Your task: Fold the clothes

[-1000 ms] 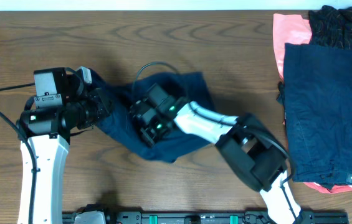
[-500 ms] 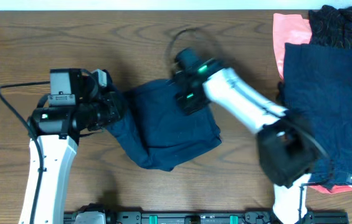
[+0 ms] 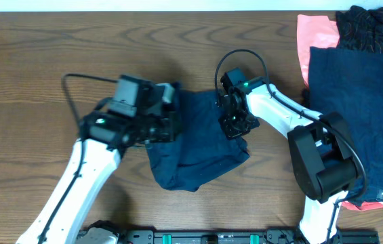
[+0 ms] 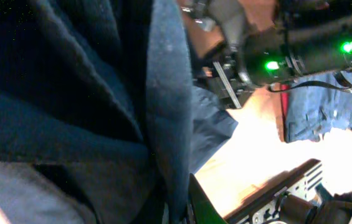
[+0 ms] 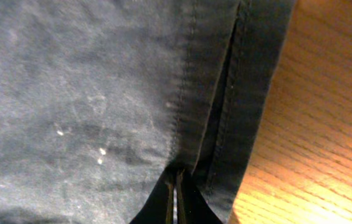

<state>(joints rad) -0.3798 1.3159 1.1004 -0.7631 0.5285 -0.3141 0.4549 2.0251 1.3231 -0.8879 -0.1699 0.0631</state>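
A dark navy garment (image 3: 194, 152) lies bunched at the table's middle. It fills the left wrist view (image 4: 70, 93) and the right wrist view (image 5: 88, 81), where a stitched seam runs along its edge. My left gripper (image 3: 172, 125) is at its left edge, and its fingers (image 4: 185, 208) are shut on a fold of the cloth. My right gripper (image 3: 235, 125) is at its right edge, and its fingers (image 5: 176, 199) are pinched on the cloth beside the seam. A folded navy garment (image 3: 354, 122), a salmon-pink one (image 3: 316, 34) and a black patterned one (image 3: 371, 27) lie at the right.
The pile at the right reaches the table's right edge, with the navy piece on top of the pink one. The right arm's green-lit wrist (image 4: 300, 50) shows in the left wrist view. A black rail (image 3: 198, 237) runs along the front edge.
My left arm has swung right, carrying the garment's left edge inward. My right gripper has gone from the garment's middle, past its top, to its right edge. The garment now lies further right.
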